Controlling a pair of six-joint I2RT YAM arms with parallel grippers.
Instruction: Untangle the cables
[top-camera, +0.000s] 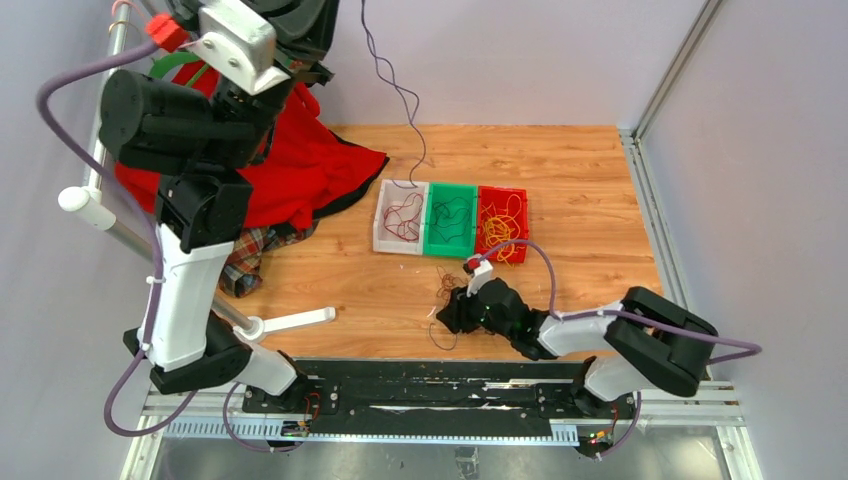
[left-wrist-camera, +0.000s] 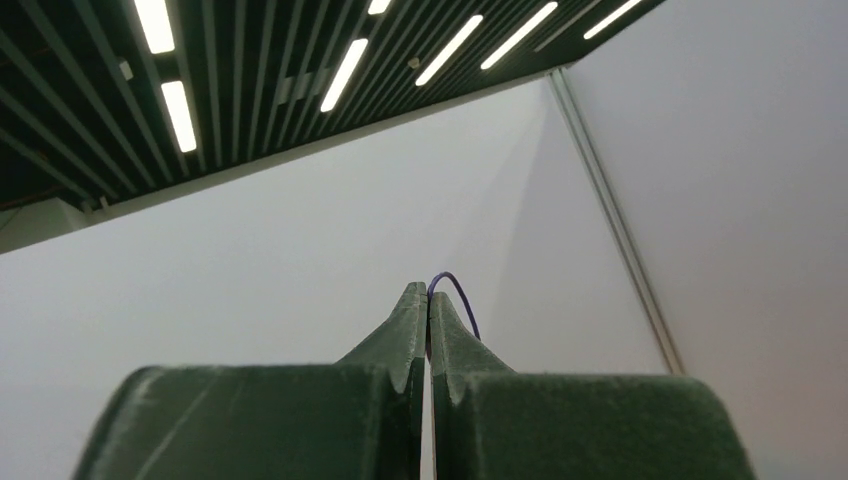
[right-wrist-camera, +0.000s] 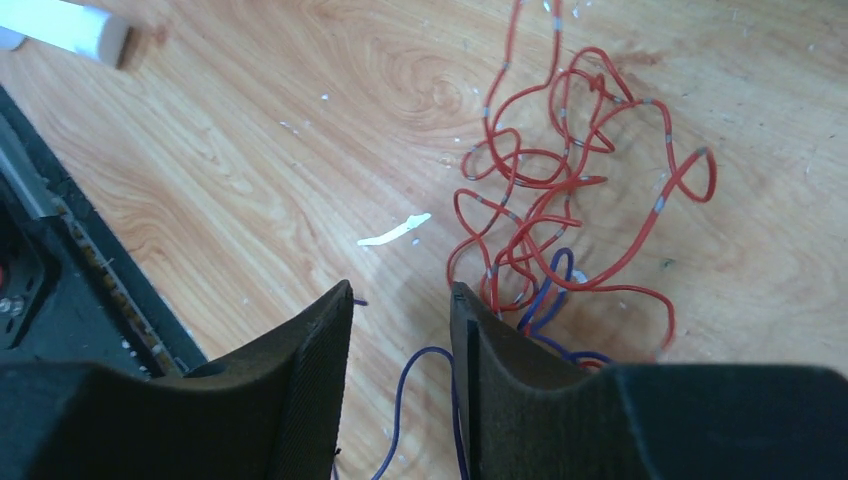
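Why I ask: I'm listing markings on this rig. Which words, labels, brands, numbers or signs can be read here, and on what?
No text can be read in any view.
White tray, green tray, red tray: no print shows.
Red cable: pale bands, no lettering.
Base rail: tiny specks, too small to read.

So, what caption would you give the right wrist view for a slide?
The right gripper, open, hovers low over tangled red cable and purple cable on the wooden table.
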